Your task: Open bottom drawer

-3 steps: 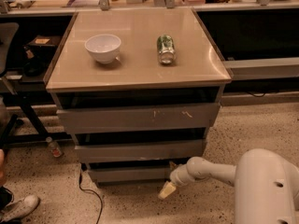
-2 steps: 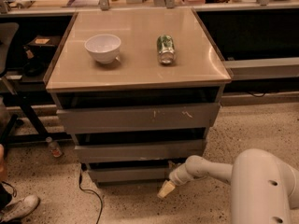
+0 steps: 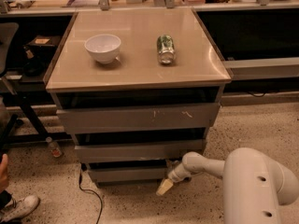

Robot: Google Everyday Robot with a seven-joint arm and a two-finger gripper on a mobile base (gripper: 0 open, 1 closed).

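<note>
The bottom drawer (image 3: pixel 128 173) is the lowest of three grey drawer fronts in a small cabinet, with a dark gap above it. My gripper (image 3: pixel 164 187) has pale tan fingers and hangs low at the drawer's right end, just in front of and slightly below its lower right corner, near the floor. My white arm (image 3: pixel 254 181) reaches in from the lower right.
On the cabinet top (image 3: pixel 135 59) stand a white bowl (image 3: pixel 103 47) and a green can (image 3: pixel 165 49) lying on its side. A black cable (image 3: pixel 91 195) trails on the floor at the left. A small bottle (image 3: pixel 54 147) and a shoe (image 3: pixel 21 208) lie at the left.
The arm and gripper have barely shifted to the left. The drawer has not visibly moved.
</note>
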